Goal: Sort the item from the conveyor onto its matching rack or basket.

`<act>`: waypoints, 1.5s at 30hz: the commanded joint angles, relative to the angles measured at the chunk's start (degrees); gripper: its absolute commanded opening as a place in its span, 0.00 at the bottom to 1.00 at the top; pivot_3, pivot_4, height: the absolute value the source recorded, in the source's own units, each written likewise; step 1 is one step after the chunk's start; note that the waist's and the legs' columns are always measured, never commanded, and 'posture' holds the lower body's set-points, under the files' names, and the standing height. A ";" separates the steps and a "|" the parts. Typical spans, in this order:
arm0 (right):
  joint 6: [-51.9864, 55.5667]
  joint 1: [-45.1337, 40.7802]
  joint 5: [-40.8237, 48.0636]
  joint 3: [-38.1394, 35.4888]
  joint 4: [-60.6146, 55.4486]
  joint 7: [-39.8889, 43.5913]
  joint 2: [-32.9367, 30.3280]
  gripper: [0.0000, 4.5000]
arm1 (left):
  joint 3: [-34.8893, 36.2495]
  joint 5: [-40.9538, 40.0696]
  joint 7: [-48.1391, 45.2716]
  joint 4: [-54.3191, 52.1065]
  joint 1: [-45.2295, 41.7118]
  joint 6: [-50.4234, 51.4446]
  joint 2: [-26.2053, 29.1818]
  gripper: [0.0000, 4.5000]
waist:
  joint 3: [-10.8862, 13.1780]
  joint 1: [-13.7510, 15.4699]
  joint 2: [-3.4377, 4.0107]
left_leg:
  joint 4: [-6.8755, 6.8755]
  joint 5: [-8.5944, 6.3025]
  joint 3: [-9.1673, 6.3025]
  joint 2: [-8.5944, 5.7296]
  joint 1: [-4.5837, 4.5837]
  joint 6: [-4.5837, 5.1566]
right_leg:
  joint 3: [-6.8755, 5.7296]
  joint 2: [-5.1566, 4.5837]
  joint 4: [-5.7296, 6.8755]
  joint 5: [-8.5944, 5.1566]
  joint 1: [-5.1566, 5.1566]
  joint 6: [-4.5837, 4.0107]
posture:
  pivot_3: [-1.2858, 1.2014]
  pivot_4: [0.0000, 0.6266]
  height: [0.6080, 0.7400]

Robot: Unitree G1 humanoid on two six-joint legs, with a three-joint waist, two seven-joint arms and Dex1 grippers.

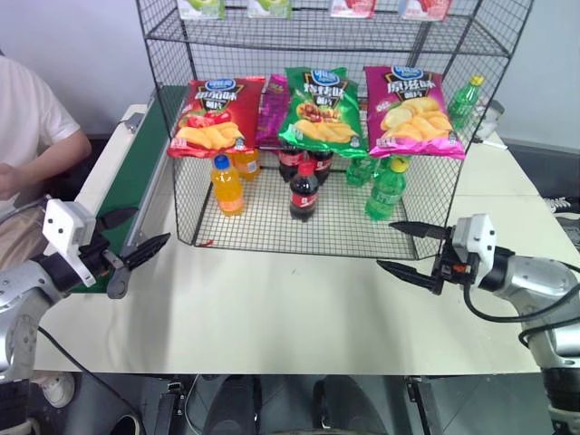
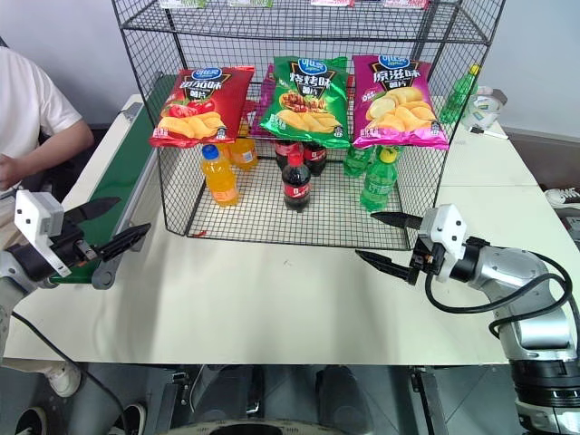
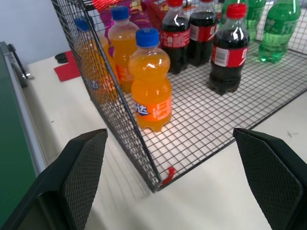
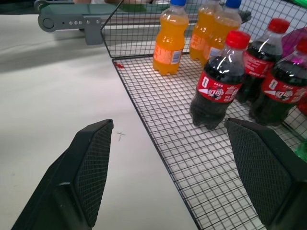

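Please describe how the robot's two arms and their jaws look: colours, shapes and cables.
Both arms are silver-grey metal with rounded segments. Each wrist carries a white boxy block. The left gripper and right gripper each have two black pointed fingers with a cross-hatched inner texture. Black cables run along both forearms.

You see two silver-grey metal arms, rounded housings. Left gripper (image 1: 131, 234): white boxy wrist block with small screws, two black pointed fingers, grey bracket at base. Right gripper (image 1: 404, 246): same white block, black tapered fingers, small red mark at wrist. Black cables loop from each forearm. Your wrist views show finger pads (image 3: 84, 167) black, with fine cross-hatched grip texture. Person beside you: white short-sleeved shirt (image 1: 27, 109).
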 commanded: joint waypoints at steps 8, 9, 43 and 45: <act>-1.22 -0.51 -0.24 -0.52 -0.44 -0.33 -0.22 0.86 | -1.11 2.90 1.60 -1.01 -1.10 -0.58 0.37 1.00 | 0.00 0.04 0.00 | 0.00 0.00 0.00 0.00 0.00 0.00 | 0.00 0.00 0.00 0.00 0.00 0.00 | 0.52 0.24 0.99; -1.27 -0.54 -0.30 -0.47 -0.46 -0.36 -0.22 0.86 | -0.92 2.47 1.44 -0.84 -1.47 -0.46 0.25 1.00 | 0.00 0.04 0.00 | 0.00 0.00 0.00 0.00 0.00 0.00 | 0.00 0.00 0.00 0.00 0.00 0.00 | 0.52 0.24 0.99; -3.60 -1.83 -2.61 0.93 2.16 -0.17 0.31 0.86 | -0.47 2.22 1.84 0.58 -3.39 -1.92 -0.31 1.00 | 0.00 0.01 0.00 | 0.01 0.00 0.00 0.00 0.00 0.00 | -0.01 0.00 0.01 0.00 0.00 0.00 | 0.52 0.24 0.99; -3.65 -1.88 -2.69 0.95 2.20 -0.18 0.38 0.86 | -0.66 2.38 1.86 0.71 -3.48 -2.16 -0.43 1.00 | 0.00 0.01 0.00 | 0.01 0.00 0.00 0.00 0.00 0.00 | -0.01 0.00 0.01 0.00 0.00 0.00 | 0.52 0.24 0.99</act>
